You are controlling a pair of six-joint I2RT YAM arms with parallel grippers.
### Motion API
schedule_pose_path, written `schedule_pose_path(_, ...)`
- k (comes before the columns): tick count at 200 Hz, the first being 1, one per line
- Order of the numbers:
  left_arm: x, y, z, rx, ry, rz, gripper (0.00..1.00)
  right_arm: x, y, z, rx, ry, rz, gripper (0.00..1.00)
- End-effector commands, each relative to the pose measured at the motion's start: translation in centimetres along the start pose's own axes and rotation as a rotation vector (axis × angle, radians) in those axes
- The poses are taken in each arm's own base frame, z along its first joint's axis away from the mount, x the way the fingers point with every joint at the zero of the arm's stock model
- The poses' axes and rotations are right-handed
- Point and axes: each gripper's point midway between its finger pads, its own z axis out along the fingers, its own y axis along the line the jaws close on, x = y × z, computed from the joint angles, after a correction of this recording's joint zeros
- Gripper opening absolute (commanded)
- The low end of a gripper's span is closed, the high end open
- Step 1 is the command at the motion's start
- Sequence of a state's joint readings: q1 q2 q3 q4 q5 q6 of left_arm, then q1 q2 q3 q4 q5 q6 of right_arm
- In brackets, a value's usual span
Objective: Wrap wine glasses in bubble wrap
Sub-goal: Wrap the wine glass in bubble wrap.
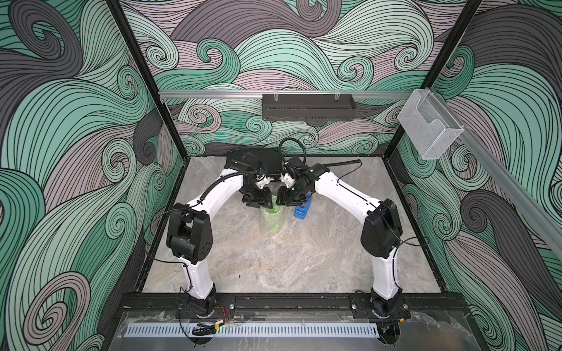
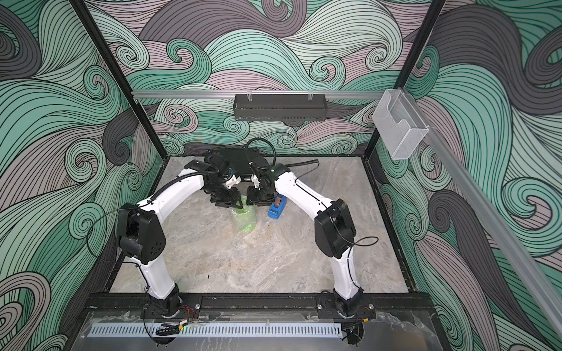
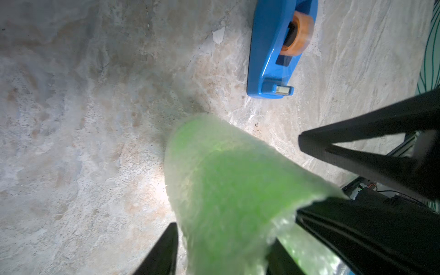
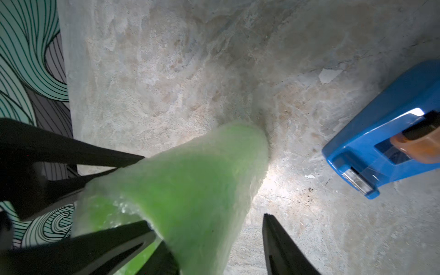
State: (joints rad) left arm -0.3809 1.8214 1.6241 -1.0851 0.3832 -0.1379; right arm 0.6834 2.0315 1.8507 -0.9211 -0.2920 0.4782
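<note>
Left wrist view shows the goblet (image 3: 228,190) rolled in bubble wrap (image 3: 182,152), a green tube standing on end on the desk (image 1: 273,267), just beside the blue tape dispenser (image 3: 269,54). Around the tube's upper end sits the left end effector (image 3: 235,219) (fingers apart and against the wrap; whether they pinch it I cannot tell). Opposite, the right end effector (image 4: 207,219) is spread, one finger at the wrap's open top, the other clear of it.

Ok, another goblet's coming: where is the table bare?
Bare: the wide front of the table, from the robot's side to the wrapped goblet. Crowded: back middle, where left gripper and right gripper meet at the goblet, blue tape dispenser beside, black box behind.
</note>
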Motion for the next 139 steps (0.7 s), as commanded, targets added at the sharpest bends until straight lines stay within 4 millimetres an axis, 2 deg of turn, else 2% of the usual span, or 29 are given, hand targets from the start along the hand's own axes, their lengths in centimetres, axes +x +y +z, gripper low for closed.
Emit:
schedule_pose_path(1,-0.8,-2.7,-4.5,0.054,-0.104,0.067,0.63,0.7,-2.2,0.8,0.113,0.028,-0.019,0.5)
schedule_pose_path(33,-0.5,-4.6,-8.4,0.089,-0.191,0.13,0.75,0.2,-1.7,-0.5,0.134,-0.006,-0.04,0.5)
schedule_pose_path(51,-0.4,-3.7,-10.1,0.046,-0.24,0.133,0.78,0.0,-0.7,-1.8,0.126,-0.028,-0.065,0.57)
schedule_pose_path(66,-0.8,-1.0,-11.3,-0.042,-0.289,0.095,0.84,-0.1,0.3,-3.2,0.11,-0.056,-0.08,0.63)
schedule_pose_path(84,-1.7,3.3,-12.7,-0.162,-0.356,0.064,0.98,-0.4,1.2,-5.2,0.082,-0.098,-0.084,0.65)
schedule_pose_path(98,-2.4,6.8,-13.3,-0.248,-0.41,0.041,0.99,-0.6,2.0,-7.1,0.055,-0.135,-0.099,0.67)
schedule_pose_path(118,-3.0,12.4,-12.1,-0.361,-0.492,-0.019,0.99,-1.0,2.4,-10.3,0.028,-0.201,-0.107,0.7)
schedule_pose_path(131,-3.1,15.1,-10.7,-0.398,-0.537,-0.038,0.99,-1.2,1.9,-12.6,0.014,-0.244,-0.103,0.74)
schedule_pose_path(139,-3.1,16.4,-9.7,-0.422,-0.558,-0.044,0.99,-1.4,1.0,-13.9,0.027,-0.275,-0.102,0.78)
